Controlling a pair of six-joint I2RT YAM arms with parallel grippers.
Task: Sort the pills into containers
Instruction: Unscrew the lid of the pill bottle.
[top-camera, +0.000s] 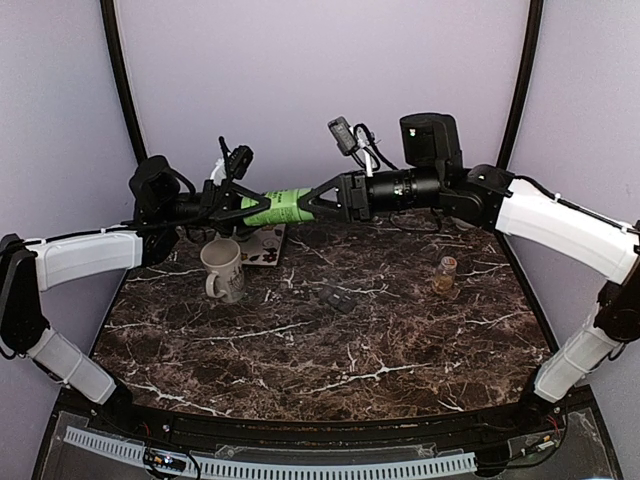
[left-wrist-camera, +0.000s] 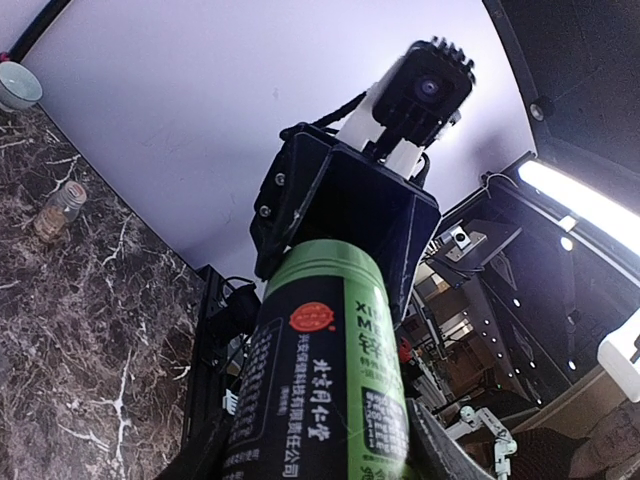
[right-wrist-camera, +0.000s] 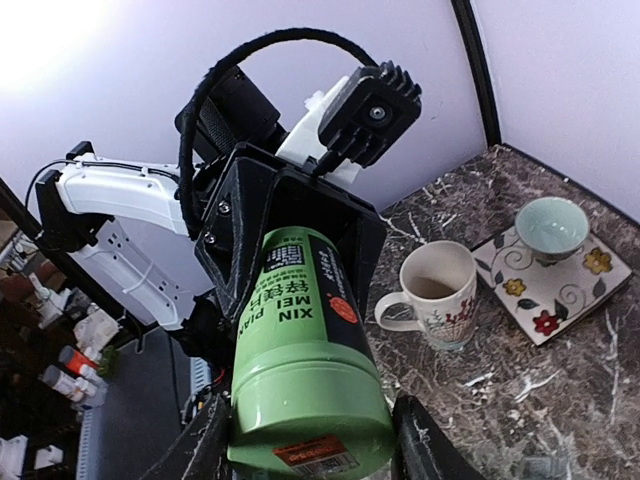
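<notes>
A green bottle (top-camera: 278, 207) with a black label hangs level in the air over the table's back, held from both ends. My left gripper (top-camera: 245, 210) is shut on its body (left-wrist-camera: 325, 450). My right gripper (top-camera: 310, 203) is shut on its green lid end (right-wrist-camera: 310, 440), a finger (right-wrist-camera: 205, 445) pressing each side. Tan-yellow pills fill the bottom of a small glass jar (top-camera: 445, 276) on the right of the table, also seen in the left wrist view (left-wrist-camera: 57, 208). The containers (top-camera: 335, 297), a low dark strip, lie mid-table and are hard to make out.
A white flowered mug (top-camera: 223, 268) stands below the bottle, something brown in its bottom. Behind it a flowered tile (top-camera: 265, 245) carries a pale teal bowl (right-wrist-camera: 551, 227). The marble table (top-camera: 330, 360) ends at a black frame all round.
</notes>
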